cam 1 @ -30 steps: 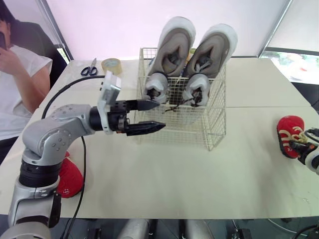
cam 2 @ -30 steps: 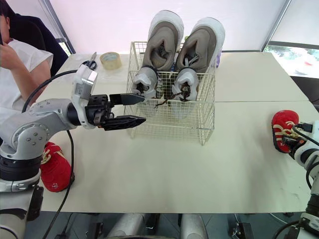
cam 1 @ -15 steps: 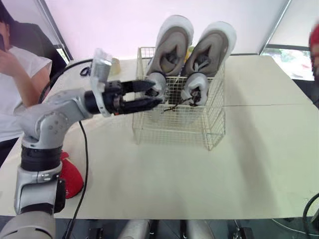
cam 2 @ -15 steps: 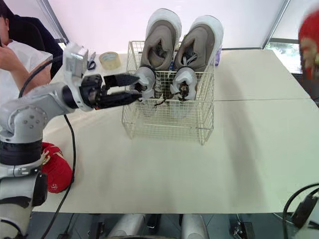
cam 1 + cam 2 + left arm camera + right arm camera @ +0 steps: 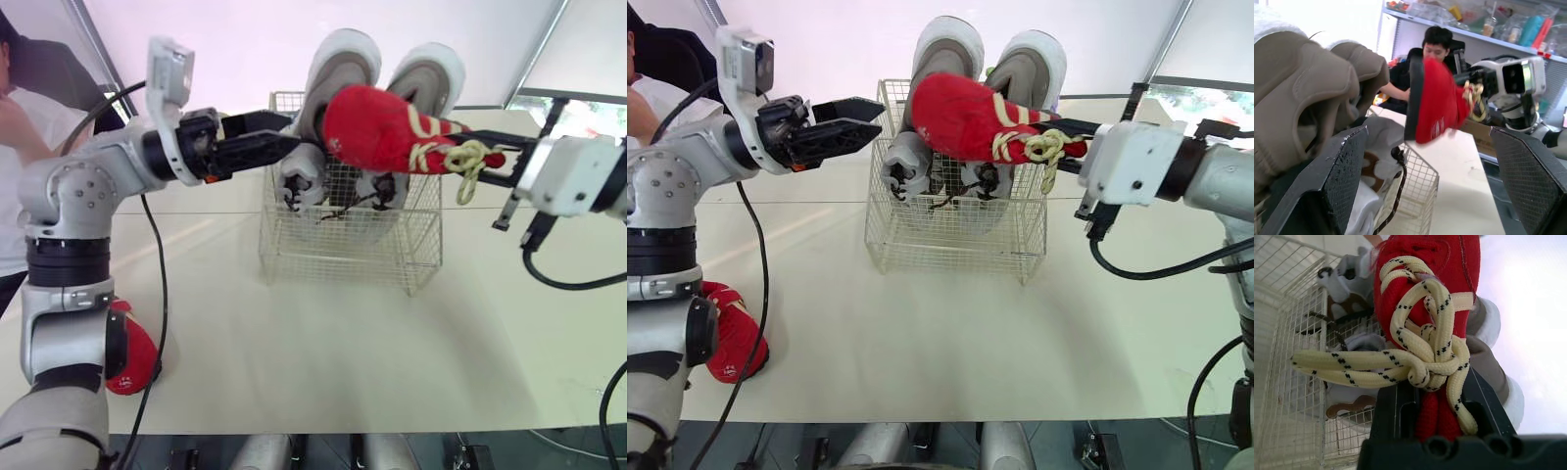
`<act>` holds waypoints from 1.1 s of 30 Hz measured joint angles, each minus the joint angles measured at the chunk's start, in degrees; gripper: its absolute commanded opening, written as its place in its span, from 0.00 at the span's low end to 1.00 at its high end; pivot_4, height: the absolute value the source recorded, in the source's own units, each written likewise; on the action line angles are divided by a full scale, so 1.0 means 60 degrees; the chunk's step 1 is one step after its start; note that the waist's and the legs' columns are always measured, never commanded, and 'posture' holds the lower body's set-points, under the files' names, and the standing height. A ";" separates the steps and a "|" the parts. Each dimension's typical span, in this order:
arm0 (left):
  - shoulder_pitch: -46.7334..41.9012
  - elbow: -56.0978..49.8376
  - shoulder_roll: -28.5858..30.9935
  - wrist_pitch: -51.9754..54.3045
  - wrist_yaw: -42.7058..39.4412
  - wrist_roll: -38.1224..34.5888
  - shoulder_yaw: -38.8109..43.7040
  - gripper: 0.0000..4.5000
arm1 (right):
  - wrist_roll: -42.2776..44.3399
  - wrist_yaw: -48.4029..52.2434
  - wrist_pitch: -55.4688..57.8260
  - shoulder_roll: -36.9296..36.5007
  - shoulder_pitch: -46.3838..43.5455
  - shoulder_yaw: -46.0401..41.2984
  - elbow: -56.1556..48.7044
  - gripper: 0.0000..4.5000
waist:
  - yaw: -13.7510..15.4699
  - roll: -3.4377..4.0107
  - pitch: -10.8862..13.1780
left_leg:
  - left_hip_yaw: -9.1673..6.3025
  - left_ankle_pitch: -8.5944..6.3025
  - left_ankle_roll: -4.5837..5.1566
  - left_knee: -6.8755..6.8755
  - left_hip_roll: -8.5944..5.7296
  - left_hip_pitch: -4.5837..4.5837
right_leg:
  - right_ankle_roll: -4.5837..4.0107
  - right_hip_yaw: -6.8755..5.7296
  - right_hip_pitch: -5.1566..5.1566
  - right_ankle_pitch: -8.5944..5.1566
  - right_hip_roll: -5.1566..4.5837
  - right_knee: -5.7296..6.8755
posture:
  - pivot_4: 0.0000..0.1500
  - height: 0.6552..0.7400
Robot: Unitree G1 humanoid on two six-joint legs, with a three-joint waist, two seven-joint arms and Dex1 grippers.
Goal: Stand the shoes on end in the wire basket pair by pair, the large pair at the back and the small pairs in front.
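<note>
My right pincer (image 5: 1063,132) is clamped on the red shoe (image 5: 960,117) by its laces, above the basket (image 5: 950,250). My left pincer (image 5: 872,119) gapes wide beside the rim. I should let my left pincer take the toe, then lower the shoe heel down into the free front, leaving room for its mate (image 5: 730,338).

Bright backlight, washed-out pinkish background.

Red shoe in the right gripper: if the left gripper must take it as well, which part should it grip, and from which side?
Probably the toe end. The right gripper holds the red shoe by its laced end, so the rounded toe juts free toward the open left gripper. Come from the robot's left, jaws closing across the toe.
</note>
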 measured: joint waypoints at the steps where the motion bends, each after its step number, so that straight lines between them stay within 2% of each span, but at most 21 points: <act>1: -0.0084 -0.0003 0.0004 0.0007 -0.0057 0.0028 -0.0002 0.92 | -0.0075 0.0072 -0.0208 0.0100 -0.0093 0.0134 0.0011 0.05 | -0.0004 0.0000 0.0000 | -0.0001 0.0001 -0.0002 -0.0002 0.0001 0.0001 | 0.0001 -0.0001 -0.0002 0.0000 0.0000 0.0005 | 1.00 1.00; 13: -0.0038 -0.0403 -0.0326 0.0101 -0.0339 0.0554 -0.0517 0.92 | -0.0401 0.0455 -0.0441 0.0836 -0.1381 0.1253 0.0193 0.05 | 0.0040 -0.0001 0.0001 | -0.0004 0.0008 -0.0011 0.0002 0.0001 0.0001 | 0.0000 0.0000 -0.0007 0.0000 0.0002 0.0027 | 1.00 1.00; 16: -0.0034 -0.0381 -0.0450 0.0074 -0.0337 0.0729 -0.0515 0.72 | -0.0458 0.0531 -0.0361 0.0905 -0.1460 0.1332 0.0292 0.05 | 0.0041 -0.0001 0.0001 | -0.0004 0.0009 -0.0012 0.0002 0.0001 0.0001 | 0.0000 0.0000 -0.0007 0.0001 0.0002 0.0029 | 1.00 1.00; 21: -0.0033 -0.0378 -0.0550 0.0075 -0.0382 0.0856 -0.0515 0.16 | -0.0561 0.0615 -0.0262 0.0930 -0.1647 0.1425 0.0400 0.04 | 0.0032 -0.0002 0.0001 | -0.0004 0.0011 -0.0014 0.0002 0.0001 0.0002 | 0.0001 0.0000 -0.0010 0.0001 0.0003 0.0035 | 1.00 1.00; 22: -0.0032 -0.0377 -0.0549 0.0067 -0.0358 0.0905 -0.0513 0.09 | -0.0556 0.0656 -0.0234 0.0931 -0.1673 0.1435 0.0382 0.04 | 0.0022 -0.0002 0.0001 | -0.0004 0.0012 -0.0015 0.0002 0.0001 0.0001 | 0.0000 -0.0001 -0.0011 0.0001 0.0002 0.0036 | 1.00 1.00; 23: -0.0030 -0.0378 -0.0550 0.0060 -0.0359 0.0941 -0.0514 0.05 | -0.0551 0.0683 -0.0174 0.0934 -0.1679 0.1435 0.0361 0.04 | 0.0021 -0.0002 0.0001 | -0.0004 0.0012 -0.0014 0.0002 0.0001 0.0002 | 0.0001 0.0000 -0.0011 0.0001 0.0002 0.0037 | 1.00 1.00; 28: 0.0006 -0.0377 -0.0580 0.0004 -0.0384 0.1071 -0.0514 0.05 | -0.0315 0.0739 0.0566 0.0961 -0.1678 0.1426 0.0145 0.03 | 0.0030 -0.0001 0.0001 | -0.0004 0.0015 -0.0016 0.0006 0.0001 0.0002 | 0.0001 0.0000 -0.0012 0.0001 0.0002 0.0043 | 1.00 1.00; 33: 0.0011 -0.0376 -0.0678 0.0082 -0.0341 0.1024 -0.0422 0.05 | 0.1069 0.0736 0.3087 0.0890 -0.1656 0.0974 -0.0635 0.03 | 0.0046 -0.0002 0.0001 | -0.0007 0.0014 -0.0012 0.0007 0.0001 0.0000 | 0.0000 0.0000 -0.0012 0.0001 0.0002 0.0045 | 1.00 1.00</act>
